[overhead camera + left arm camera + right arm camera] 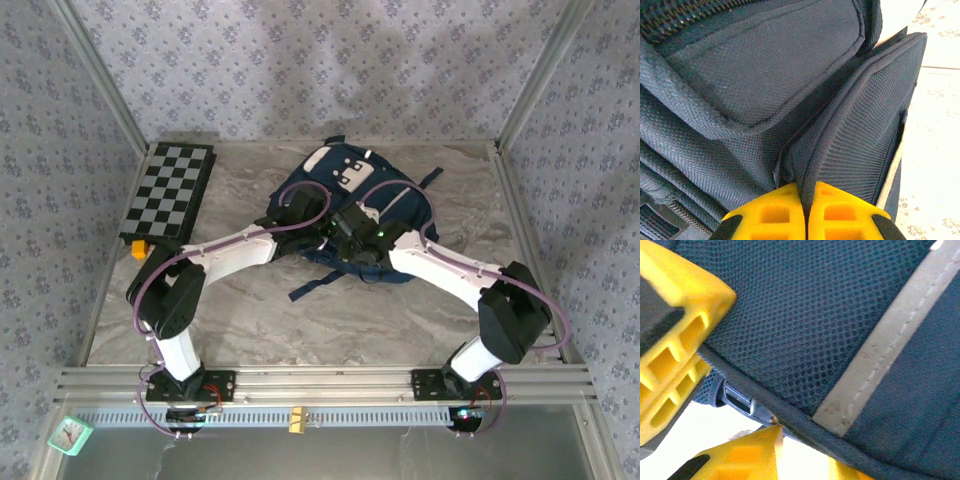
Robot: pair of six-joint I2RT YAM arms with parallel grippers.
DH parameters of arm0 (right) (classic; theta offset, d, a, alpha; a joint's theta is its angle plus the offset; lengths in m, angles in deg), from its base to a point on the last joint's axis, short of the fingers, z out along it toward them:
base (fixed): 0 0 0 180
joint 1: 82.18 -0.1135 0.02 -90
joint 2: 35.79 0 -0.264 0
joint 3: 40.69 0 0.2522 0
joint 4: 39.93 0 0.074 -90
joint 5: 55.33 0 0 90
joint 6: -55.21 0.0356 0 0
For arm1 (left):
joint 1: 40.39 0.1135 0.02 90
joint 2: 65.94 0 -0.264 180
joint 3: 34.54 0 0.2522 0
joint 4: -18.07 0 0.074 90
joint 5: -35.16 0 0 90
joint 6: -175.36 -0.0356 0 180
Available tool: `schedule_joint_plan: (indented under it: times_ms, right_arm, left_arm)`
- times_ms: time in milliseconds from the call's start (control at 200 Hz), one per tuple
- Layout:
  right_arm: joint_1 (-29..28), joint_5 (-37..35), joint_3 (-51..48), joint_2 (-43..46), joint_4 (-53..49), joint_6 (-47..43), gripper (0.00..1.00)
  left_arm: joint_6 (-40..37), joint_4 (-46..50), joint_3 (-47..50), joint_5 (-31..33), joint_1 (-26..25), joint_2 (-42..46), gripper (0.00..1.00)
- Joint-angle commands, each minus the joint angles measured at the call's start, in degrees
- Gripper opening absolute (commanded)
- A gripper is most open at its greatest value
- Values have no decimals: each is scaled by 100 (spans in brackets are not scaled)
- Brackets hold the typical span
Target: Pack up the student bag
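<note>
On the student bag (403,212): you're likely opening it.
Left gripper (804,199): pinching its fold.
Right gripper (746,369): narrow astride its edge, grip unclear.
Next: clamp, spread the mouth.

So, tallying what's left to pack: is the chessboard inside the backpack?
No, the chessboard lies on the table, left of the student bag.

Lab rig: aluminium frame (322,378), patterned backdrop (320,60).
</note>
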Motion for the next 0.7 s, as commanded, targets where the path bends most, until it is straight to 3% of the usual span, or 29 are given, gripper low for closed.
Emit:
schedule_joint_plan:
  times_ms: [0,130,260,510,695]
  right_arm:
    - [-13,-358,124,-138,511,-154,28]
    - [-5,-491,92,-183,617,-194,33]
    - [-19,-528,58,-167,906,-431,28]
    - [98,-621,-130,53,490,-183,10]
    - [49,-673,-522,636,-134,-80,10]
  left_arm:
    - [105,-331,-108,-207,-100,165,0]
    - [115,-382,-73,-189,-109,222,0]
    - [99,-377,-74,-199,-125,226,0]
    - [-17,-258,-64,-40,-113,301,0]
    - [-121,4,-23,137,-17,350,0]
